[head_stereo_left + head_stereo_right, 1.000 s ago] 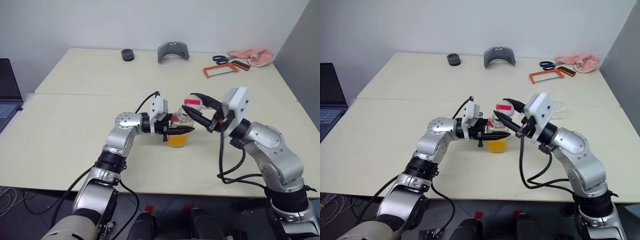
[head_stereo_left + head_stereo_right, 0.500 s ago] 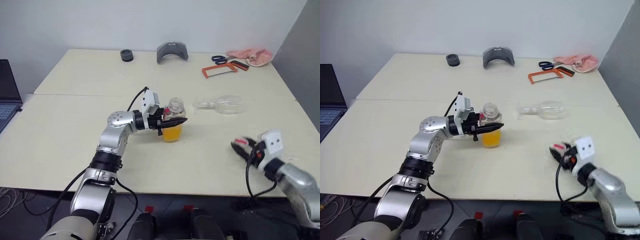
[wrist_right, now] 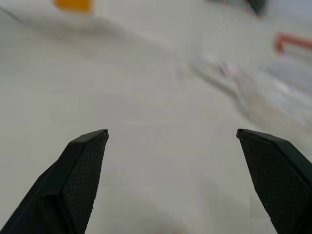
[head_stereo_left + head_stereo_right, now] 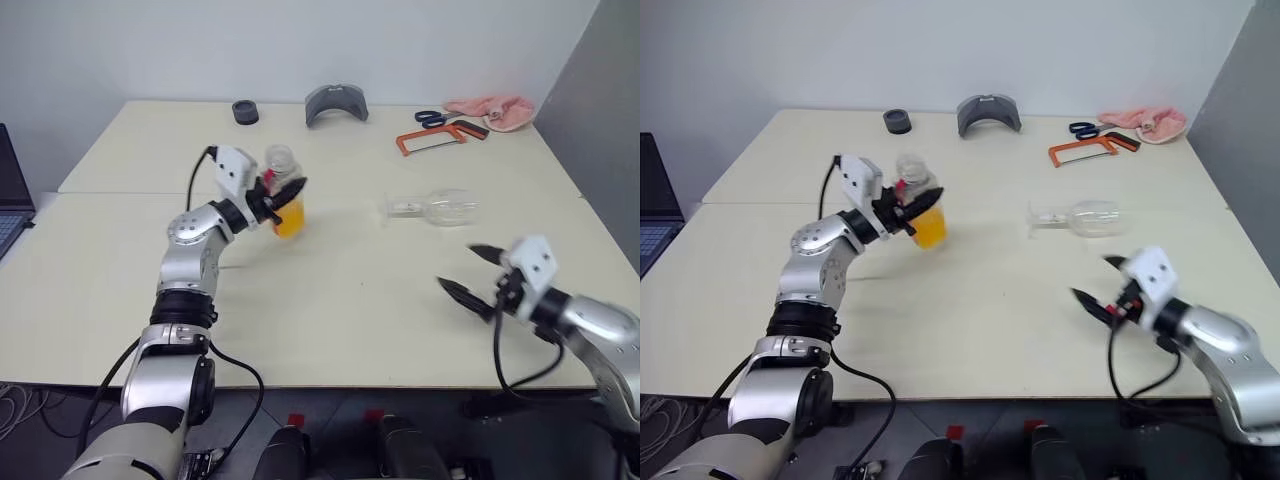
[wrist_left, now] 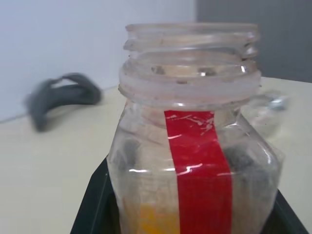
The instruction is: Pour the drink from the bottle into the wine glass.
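Note:
My left gripper (image 4: 291, 190) is shut on the bottle (image 4: 281, 160), a small clear bottle with a red stripe (image 5: 197, 170), held at the table's left-middle. Its threaded mouth is open, with no cap on it. The orange drink (image 4: 289, 220) fills its lower part. The wine glass (image 4: 436, 208) lies on its side to the right of the bottle, well apart from both grippers. My right gripper (image 4: 459, 268) stands open near the table's front right with nothing between its fingers (image 3: 87, 165).
Along the far edge lie a black ring (image 4: 243, 111), a grey curved piece (image 4: 337, 101), scissors (image 4: 432, 119), an orange-framed saw (image 4: 428, 140) and a pink cloth (image 4: 490, 108). A laptop (image 4: 8, 195) stands off the table's left.
The left gripper carried the bottle away to the left and farther back. The right gripper dropped from the bottle's mouth to the front right and opened wide.

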You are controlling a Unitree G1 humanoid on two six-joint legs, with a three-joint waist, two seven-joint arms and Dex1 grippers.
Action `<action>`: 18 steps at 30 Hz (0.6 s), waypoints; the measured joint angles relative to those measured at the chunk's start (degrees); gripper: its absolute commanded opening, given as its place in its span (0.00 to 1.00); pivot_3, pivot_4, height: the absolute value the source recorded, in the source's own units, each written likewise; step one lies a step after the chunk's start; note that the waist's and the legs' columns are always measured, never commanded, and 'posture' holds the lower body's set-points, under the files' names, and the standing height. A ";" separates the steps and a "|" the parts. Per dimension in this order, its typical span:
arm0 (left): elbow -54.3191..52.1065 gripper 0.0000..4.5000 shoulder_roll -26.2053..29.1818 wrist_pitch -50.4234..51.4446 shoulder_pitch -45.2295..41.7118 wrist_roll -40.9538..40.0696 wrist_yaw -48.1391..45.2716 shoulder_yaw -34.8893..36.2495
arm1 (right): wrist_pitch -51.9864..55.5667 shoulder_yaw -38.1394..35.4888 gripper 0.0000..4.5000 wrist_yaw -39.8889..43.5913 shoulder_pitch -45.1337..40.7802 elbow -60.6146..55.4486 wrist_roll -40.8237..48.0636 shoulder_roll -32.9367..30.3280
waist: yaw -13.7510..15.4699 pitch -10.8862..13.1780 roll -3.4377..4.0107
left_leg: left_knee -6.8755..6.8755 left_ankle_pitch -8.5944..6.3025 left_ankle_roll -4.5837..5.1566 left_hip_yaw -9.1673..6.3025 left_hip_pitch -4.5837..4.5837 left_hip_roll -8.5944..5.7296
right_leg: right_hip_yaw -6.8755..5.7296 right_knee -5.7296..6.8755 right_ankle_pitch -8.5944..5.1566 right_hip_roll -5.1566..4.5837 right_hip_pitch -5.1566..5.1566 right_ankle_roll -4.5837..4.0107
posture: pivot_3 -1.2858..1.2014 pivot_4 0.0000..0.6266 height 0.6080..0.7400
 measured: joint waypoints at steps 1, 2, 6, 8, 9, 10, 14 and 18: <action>1.31 0.36 0.05 -0.49 -0.39 0.20 1.55 0.39 | 1.19 2.28 1.00 -0.05 -2.45 -0.39 0.77 1.86 | 0.10 0.00 0.00 | 0.01 0.00 0.00 -0.04 -0.04 -0.02 | -0.04 0.00 0.00 -0.03 0.00 0.00 | 0.52 0.24 1.00; 2.52 0.36 0.08 -1.04 -0.65 0.52 3.02 0.61 | 2.13 4.19 1.00 -0.08 -4.20 -0.47 1.34 3.24 | 0.20 0.00 -0.01 | 0.01 0.00 -0.01 -0.07 -0.08 -0.02 | -0.06 -0.02 0.00 -0.12 -0.02 0.00 | 0.52 0.24 1.00; 8.42 0.36 1.19 -2.45 -0.77 0.96 7.25 2.67 | 4.76 10.86 1.00 -2.58 -12.47 4.29 -0.63 9.83 | 0.38 0.03 -0.07 | 0.10 0.02 -0.04 -0.15 -0.18 -0.08 | -0.02 -0.04 0.01 -0.40 -0.07 0.00 | 0.52 0.24 1.00; 11.20 0.36 1.32 -3.33 -1.49 1.17 9.36 3.53 | 5.04 14.11 1.00 -4.67 -17.20 9.11 -3.51 13.64 | 0.53 0.04 -0.12 | 0.12 0.06 -0.10 -0.23 -0.20 -0.10 | -0.04 -0.03 0.01 -0.40 -0.10 0.01 | 0.52 0.24 1.00; 12.10 0.36 1.33 -3.89 -1.83 1.25 10.19 3.71 | 5.06 15.18 1.00 -5.39 -18.90 10.99 -4.66 15.01 | 0.70 0.04 -0.12 | 0.12 0.08 -0.15 -0.27 -0.21 -0.09 | -0.07 -0.04 0.01 -0.40 -0.11 0.00 | 0.52 0.24 1.00; 13.20 0.36 1.33 -4.43 -2.36 1.32 11.05 3.83 | 5.06 16.04 1.00 -6.02 -20.41 12.89 -5.70 16.35 | 0.86 0.04 -0.12 | 0.10 0.10 -0.18 -0.32 -0.21 -0.09 | -0.10 -0.04 0.01 -0.40 -0.11 0.00 | 0.52 0.24 1.00; 15.84 0.36 1.35 -6.25 -3.28 1.67 13.26 4.22 | 4.92 17.16 1.00 -6.83 -22.94 17.48 -8.41 19.07 | 1.17 0.03 -0.13 | 0.05 0.13 -0.23 -0.39 -0.25 -0.12 | -0.10 -0.05 0.02 -0.42 -0.16 0.00 | 0.52 0.24 1.00; 17.86 0.53 1.21 -7.96 -3.86 2.73 15.04 3.93 | 4.43 17.83 1.00 -6.41 -23.78 19.10 -9.48 20.81 | 1.08 0.03 -0.13 | 0.04 0.12 -0.23 -0.39 -0.24 -0.12 | -0.11 -0.02 0.02 -0.38 -0.19 -0.01 | 0.52 0.24 1.00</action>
